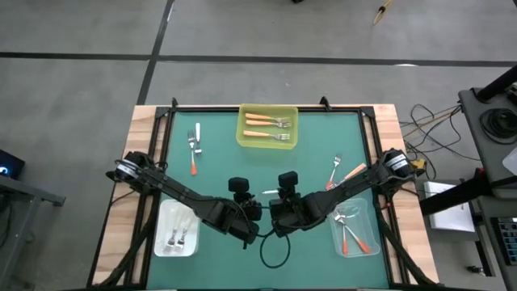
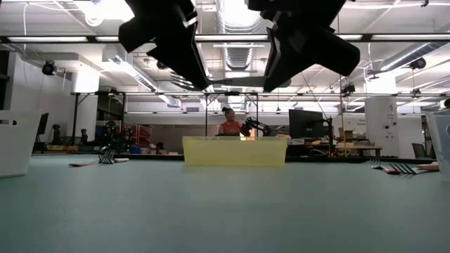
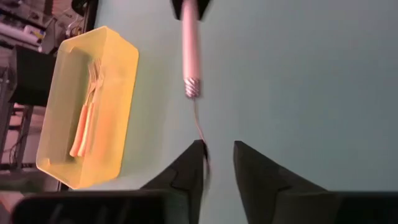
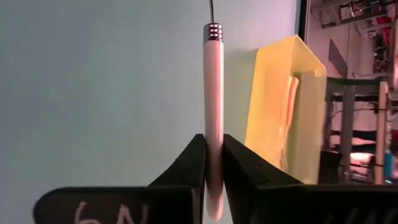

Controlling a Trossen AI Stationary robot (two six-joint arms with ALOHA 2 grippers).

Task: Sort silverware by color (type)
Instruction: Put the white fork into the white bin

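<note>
The right gripper [image 4: 214, 163] pinched a white-handled fork [image 4: 212, 112] by its handle above mid-table, while the left gripper [image 3: 219, 163], fingers narrowly parted, apparently released its tines in a handover.

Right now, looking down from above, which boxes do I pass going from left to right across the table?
white tray → yellow bin → clear tray
</note>
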